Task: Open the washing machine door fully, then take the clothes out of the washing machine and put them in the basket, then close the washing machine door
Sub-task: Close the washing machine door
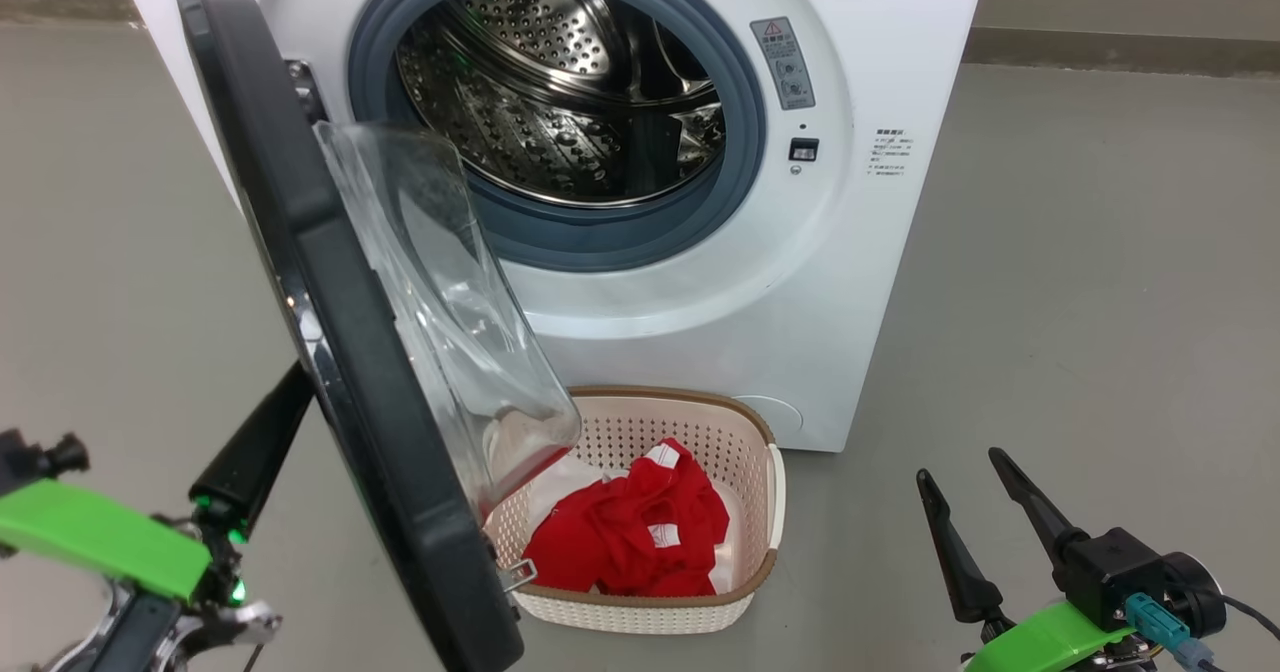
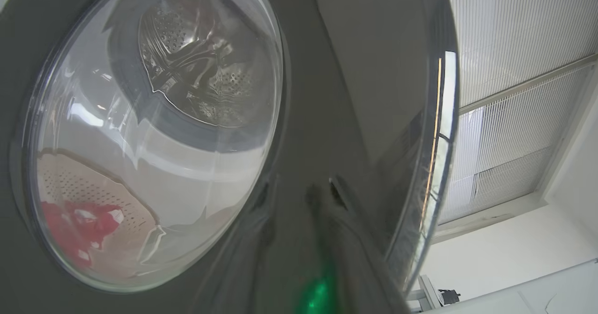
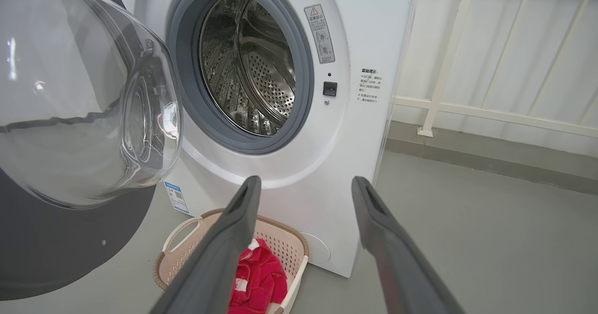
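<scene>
Two grippers frame the head view: the right gripper (image 1: 958,464) sits at lower right above the grey floor (image 1: 1100,302), its long dark fingers spread with nothing between them, while the left gripper (image 1: 270,422) reaches in behind the large round black-rimmed washing machine door (image 1: 340,352), where I cannot tell how its jaws stand. That door stands swung out on its left hinge, its bulging clear glass bowl (image 1: 430,292) overlapping the far left corner of the small cream perforated plastic basket (image 1: 772,512) with a brown woven-look rim. Bright red soft fabric clothes (image 1: 640,532) with small white labels lie heaped inside the basket, which sits on the floor close to the foot of the big white boxy washing machine (image 1: 880,102); a grey rubber ring (image 1: 745,152) surrounds the perforated steel drum (image 1: 560,92). From the left wrist, a blurred dark finger (image 2: 343,234) lies close against the door's glossy dark outer face (image 2: 327,71); through the glass window (image 2: 187,164), basket (image 2: 93,183) and clothes (image 2: 70,230) show distorted. From the right wrist, the right gripper (image 3: 306,183) points at the washing machine (image 3: 355,155), jaws wide apart, with the open door (image 3: 56,248) at left, the drum (image 3: 252,80) bare, and the clothes (image 3: 257,276) in the basket (image 3: 187,225) below, near a small blue sticker (image 3: 176,197).
</scene>
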